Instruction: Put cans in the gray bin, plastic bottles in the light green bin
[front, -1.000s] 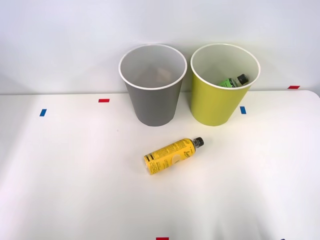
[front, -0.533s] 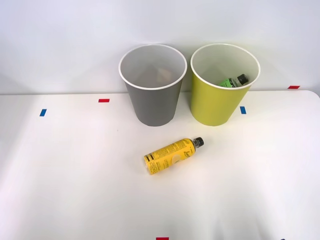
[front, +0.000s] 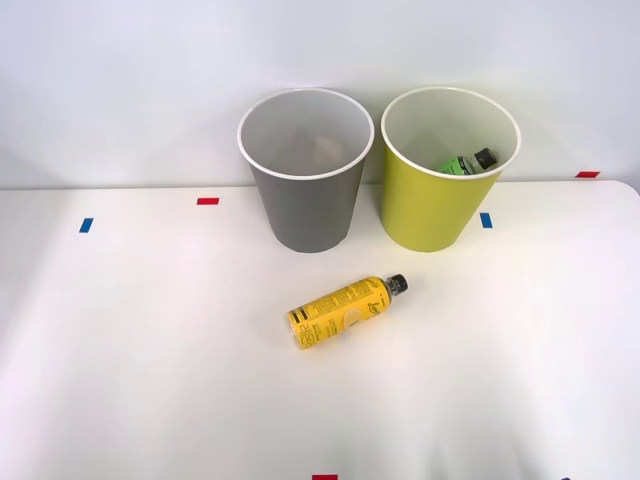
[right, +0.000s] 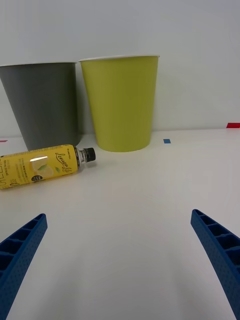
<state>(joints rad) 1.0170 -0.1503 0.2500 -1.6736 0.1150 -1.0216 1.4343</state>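
Observation:
A yellow plastic bottle (front: 345, 311) (right: 42, 165) with a black cap lies on its side on the white table, cap pointing toward the light green bin (front: 432, 205) (right: 121, 105). A green bottle (front: 467, 162) rests inside that bin. The gray bin (front: 306, 205) (right: 42, 105) stands upright just to its left; something pale lies at its bottom. My right gripper (right: 120, 260) is open, low over the table, some way short of the yellow bottle, with nothing between its blue fingers (right: 20, 250).
Small red (front: 207, 201) and blue (front: 86, 225) tape marks dot the white table (front: 150, 360). A pale wall rises right behind the bins. Open tabletop lies between the gripper and the bottle.

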